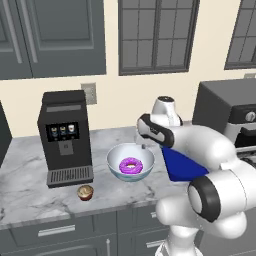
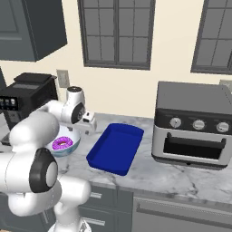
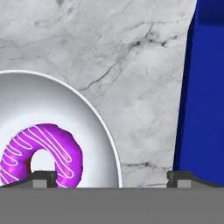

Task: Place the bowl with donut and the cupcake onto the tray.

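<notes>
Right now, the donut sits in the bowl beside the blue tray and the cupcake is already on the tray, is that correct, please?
Not quite. The donut does sit in the bowl beside the blue tray, but the cupcake is not on the tray: the left base view shows it on the marble counter in front of the coffee machine.

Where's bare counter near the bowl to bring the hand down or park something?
Bare marble strip between the bowl and the tray; the open gripper hovers above it. More room in front of the bowl, right of the cupcake. It is tight between the coffee machine and the bowl.
</notes>
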Motion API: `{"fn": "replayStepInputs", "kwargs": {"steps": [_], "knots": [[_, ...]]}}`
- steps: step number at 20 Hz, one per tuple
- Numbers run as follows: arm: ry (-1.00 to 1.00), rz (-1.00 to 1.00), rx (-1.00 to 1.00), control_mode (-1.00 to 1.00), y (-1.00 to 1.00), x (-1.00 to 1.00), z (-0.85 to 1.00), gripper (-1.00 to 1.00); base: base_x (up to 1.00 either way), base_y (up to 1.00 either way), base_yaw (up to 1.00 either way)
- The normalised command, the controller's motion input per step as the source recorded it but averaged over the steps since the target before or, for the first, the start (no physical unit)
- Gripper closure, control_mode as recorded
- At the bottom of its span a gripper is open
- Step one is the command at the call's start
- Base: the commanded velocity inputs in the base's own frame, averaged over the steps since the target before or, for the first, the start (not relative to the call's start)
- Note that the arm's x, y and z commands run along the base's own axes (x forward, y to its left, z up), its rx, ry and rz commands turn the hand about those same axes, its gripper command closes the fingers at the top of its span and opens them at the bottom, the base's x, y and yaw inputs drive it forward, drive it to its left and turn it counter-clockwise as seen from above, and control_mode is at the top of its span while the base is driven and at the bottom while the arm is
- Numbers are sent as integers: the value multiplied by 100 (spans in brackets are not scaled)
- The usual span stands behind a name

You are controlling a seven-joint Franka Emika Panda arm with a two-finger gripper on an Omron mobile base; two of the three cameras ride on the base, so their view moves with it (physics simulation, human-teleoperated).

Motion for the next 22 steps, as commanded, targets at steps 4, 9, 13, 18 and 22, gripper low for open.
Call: {"fn": "replayStepInputs", "kwargs": {"steps": [4,9,13,18,22], "knots": [[0,0,-1,-100,4,23,-49,-100,0,0,0],[0,0,3,-100,0,17,-27,-100,0,0,0],[0,0,3,-100,8,7,-24,100,0,0,0],[1,0,0,-100,5,0,-2,100,0,0,0],[0,0,0,-100,-9,-1,0,100,0,0,0]]}}
